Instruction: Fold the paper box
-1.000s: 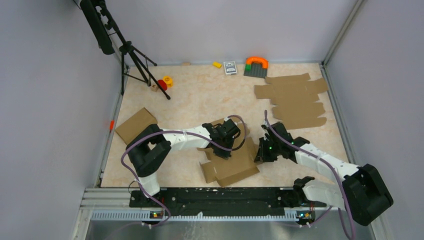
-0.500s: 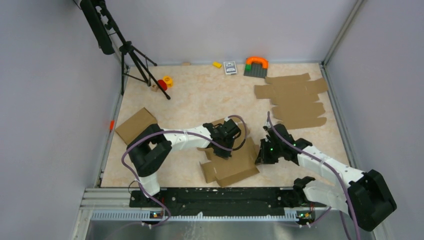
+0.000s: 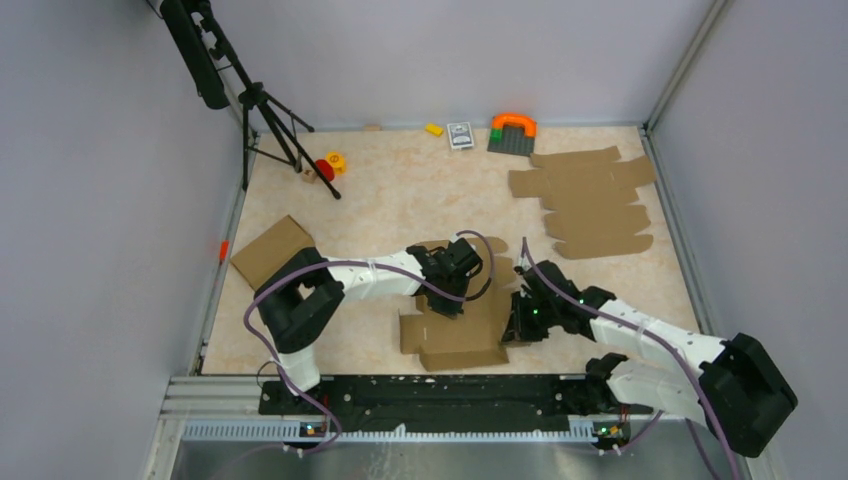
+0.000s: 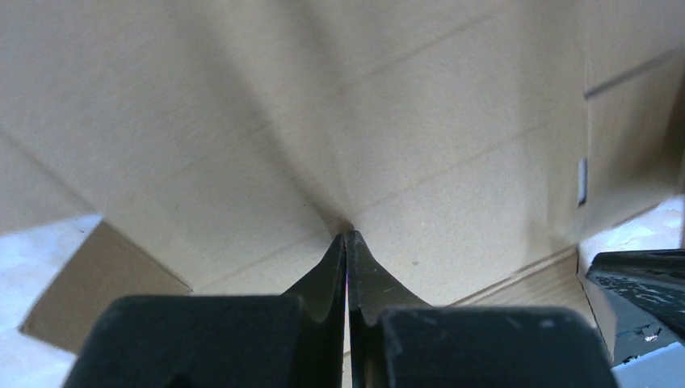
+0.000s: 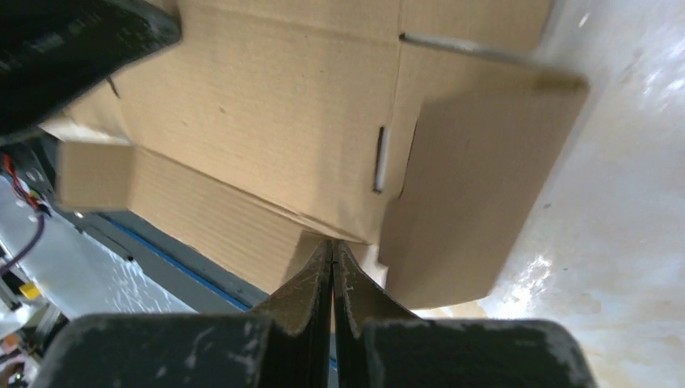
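The paper box (image 3: 458, 338) is a brown creased cardboard sheet, partly folded, lying near the table's front edge between my two arms. My left gripper (image 3: 444, 304) is shut, and its tips (image 4: 347, 236) press down on an inner panel of the box (image 4: 323, 121). My right gripper (image 3: 512, 330) is shut, and its tips (image 5: 331, 244) touch the lower edge of the box (image 5: 266, 105) next to a raised side flap (image 5: 476, 178). No cardboard shows between either pair of fingers.
A flat cardboard sheet (image 3: 590, 205) lies at the back right. A folded brown box (image 3: 272, 250) sits at the left. A tripod (image 3: 265, 110) stands at the back left. Small toys (image 3: 328, 165), a card deck (image 3: 460, 135) and an orange arch (image 3: 512, 125) line the back.
The box has turned, so its near panel now lies square to the front edge. My right gripper has moved nearer, against the box's right side. My left gripper stays pressed on it.
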